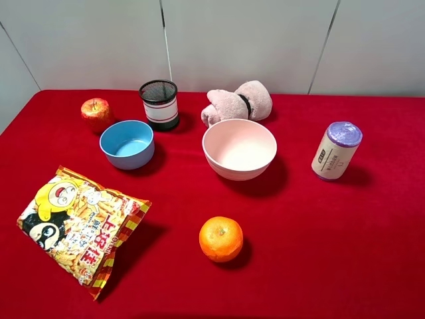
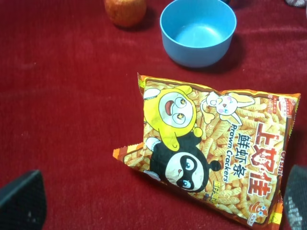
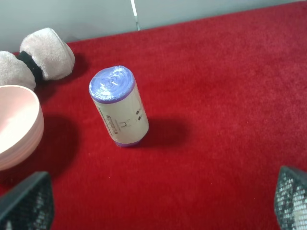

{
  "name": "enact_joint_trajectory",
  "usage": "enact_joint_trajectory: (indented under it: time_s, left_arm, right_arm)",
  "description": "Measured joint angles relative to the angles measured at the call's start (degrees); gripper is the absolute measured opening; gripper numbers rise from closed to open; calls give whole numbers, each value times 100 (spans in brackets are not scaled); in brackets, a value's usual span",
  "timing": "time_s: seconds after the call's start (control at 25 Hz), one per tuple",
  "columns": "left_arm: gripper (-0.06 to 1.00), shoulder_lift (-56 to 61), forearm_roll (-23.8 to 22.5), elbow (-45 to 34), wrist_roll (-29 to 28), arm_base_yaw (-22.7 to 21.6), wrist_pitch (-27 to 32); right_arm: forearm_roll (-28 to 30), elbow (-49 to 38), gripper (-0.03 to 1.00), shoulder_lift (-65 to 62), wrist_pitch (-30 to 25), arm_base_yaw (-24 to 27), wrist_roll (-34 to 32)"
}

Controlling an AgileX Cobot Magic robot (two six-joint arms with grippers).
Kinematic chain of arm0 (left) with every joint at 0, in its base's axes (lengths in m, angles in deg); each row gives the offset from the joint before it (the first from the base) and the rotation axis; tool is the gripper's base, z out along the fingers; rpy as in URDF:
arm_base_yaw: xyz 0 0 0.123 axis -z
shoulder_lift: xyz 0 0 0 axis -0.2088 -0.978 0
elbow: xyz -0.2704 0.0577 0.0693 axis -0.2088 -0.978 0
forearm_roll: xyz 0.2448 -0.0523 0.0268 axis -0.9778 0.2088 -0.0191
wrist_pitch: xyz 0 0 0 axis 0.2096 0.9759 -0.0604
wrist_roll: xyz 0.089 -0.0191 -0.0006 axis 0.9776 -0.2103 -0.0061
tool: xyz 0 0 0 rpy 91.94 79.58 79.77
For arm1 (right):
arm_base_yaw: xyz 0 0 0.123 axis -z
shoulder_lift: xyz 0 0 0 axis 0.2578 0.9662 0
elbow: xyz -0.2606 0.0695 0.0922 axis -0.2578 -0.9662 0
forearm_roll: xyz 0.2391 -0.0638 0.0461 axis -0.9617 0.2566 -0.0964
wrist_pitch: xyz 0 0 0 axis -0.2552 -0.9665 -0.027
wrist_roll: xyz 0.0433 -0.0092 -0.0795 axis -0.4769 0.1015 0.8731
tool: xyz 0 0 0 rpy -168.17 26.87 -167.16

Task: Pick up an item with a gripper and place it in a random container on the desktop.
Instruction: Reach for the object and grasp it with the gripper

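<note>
Cylinder: cream-white cylinder (image 1: 337, 151) with a purple top, standing on end at the right of the overhead frame, about mid-height. Small printed label on its side. Nothing touches it.
Pink bowl: pink bowl (image 1: 229, 167) sits near frame centre, slightly above the middle, open side up. It is well apart from the cylinder, with bare red cloth between them.
Right tool: right tool (image 3: 159, 199) is spread wide and gripping nothing. In its wrist view the cylinder (image 3: 119, 105) stands ahead of it, clear of both fingers, with the pink bowl's rim beside it.
Left tool: left tool (image 2: 158, 199) also has its fingers far apart, hands-off. It hangs back short of the snack bag (image 1: 80, 229), which lies flat at the lower left of the overhead frame.
Blue bowl: blue bowl (image 1: 133, 159) at upper left, just above the snack bag and apart from it.
Apple: red apple (image 1: 96, 114), just beside the blue bowl, up-left of it.
Mesh cup: black mesh cup (image 1: 160, 104) upright at upper centre-left, near the blue bowl.
Plush roll: pale pink plush roll (image 1: 237, 103) with a black band, right behind the pink bowl; can't tell if they touch.
Orange: orange (image 1: 221, 238) at lower centre, alone, below the pink bowl.
Counter: counter (image 1: 332, 252) is covered in red cloth.
</note>
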Motion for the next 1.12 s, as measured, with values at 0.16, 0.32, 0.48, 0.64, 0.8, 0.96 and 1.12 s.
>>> enact_joint_trajectory:
  time_s: [0.16,0.32,0.48,0.64,0.8,0.96,1.12]
  left_arm:
    - [100,0,0,0,0,0,0]
    - [100,0,0,0,0,0,0]
    - [100,0,0,0,0,0,0]
    - [100,0,0,0,0,0,0]
    - [100,0,0,0,0,0,0]
    - [100,0,0,0,0,0,0]
    - [100,0,0,0,0,0,0]
  right_arm:
    - [0,0,69,0,0,0,0]
    - [0,0,69,0,0,0,0]
    - [-40,0,69,0,0,0,0]
    - [-239,9,69,94,5,0,0]
    - [-304,206,69,745,5,0,24]
    - [-346,529,69,1630,17,0,265]
    - [-365,806,69,2342,99,0,532]
